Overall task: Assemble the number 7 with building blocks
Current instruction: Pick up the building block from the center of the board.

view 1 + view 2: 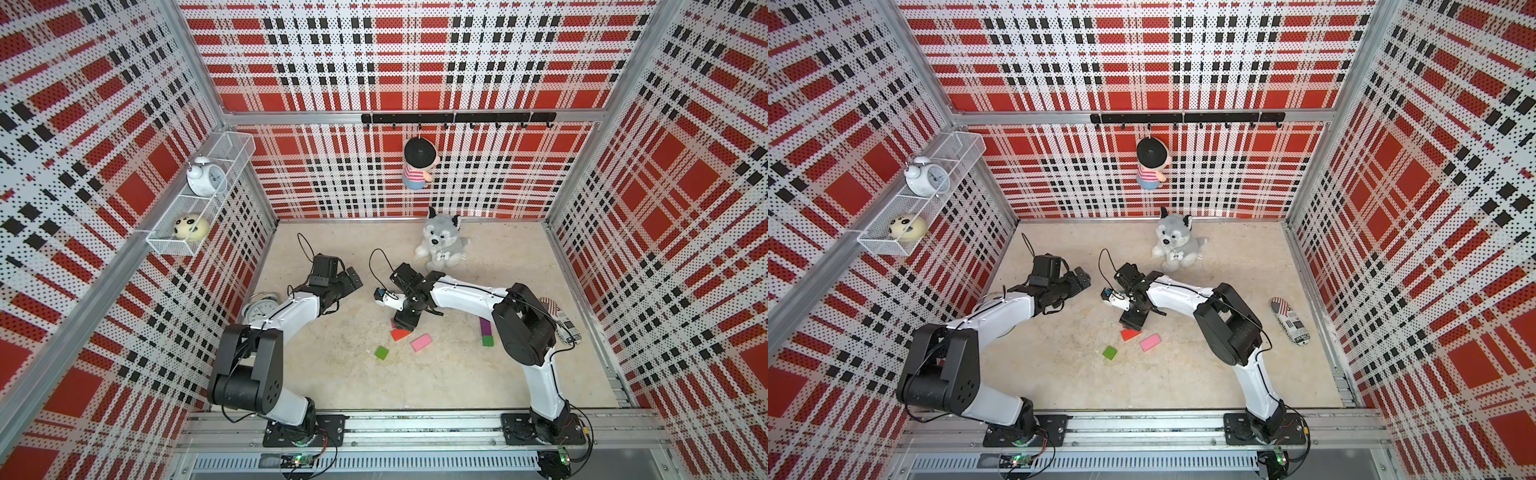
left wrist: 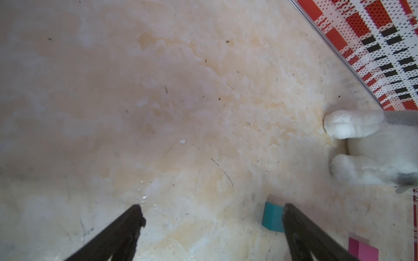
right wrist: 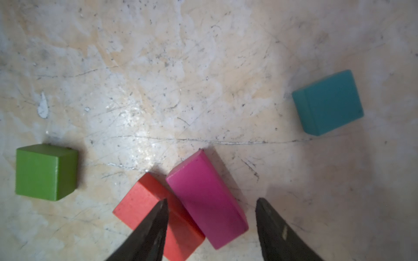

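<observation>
Magenta block point(image 3: 207, 200): flat on the table point(image 3: 203, 79), between the two fingers of the right claw point(image 3: 212, 201), its long axis slanted across the line of the fingers.

Right claw: spread, one finger on each side of the block. A strip of bare table shows between the block and one finger, so no pinch. The other fingertip point(image 3: 161, 217) sits over the red block point(image 3: 140, 203), which lies side against side with the magenta one. Cannot tell whether that tip touches either block.

Green block point(image 3: 46, 171): out beyond the red-side finger, well apart from the pair.

Teal block point(image 3: 328, 102): ahead of the tips, off to the opposite side, alone.

In a top view the right claw points down at the table. Pink block point(image 1: 421, 342) lies just beside it, toward the robot's base rail. Purple block point(image 1: 484, 326) and a second green square point(image 1: 488, 341) lie together further off, near the right arm's elbow.

Left claw point(image 2: 212, 211): fingers spread wide, only bare table between them. The teal block is partly hidden behind one of its fingers; the finger is above it, not touching. Plush dog point(image 2: 352, 126): ahead of and beyond that same finger. Alarm clock point(image 1: 259, 307): on the table behind the left claw, beside its arm.
</observation>
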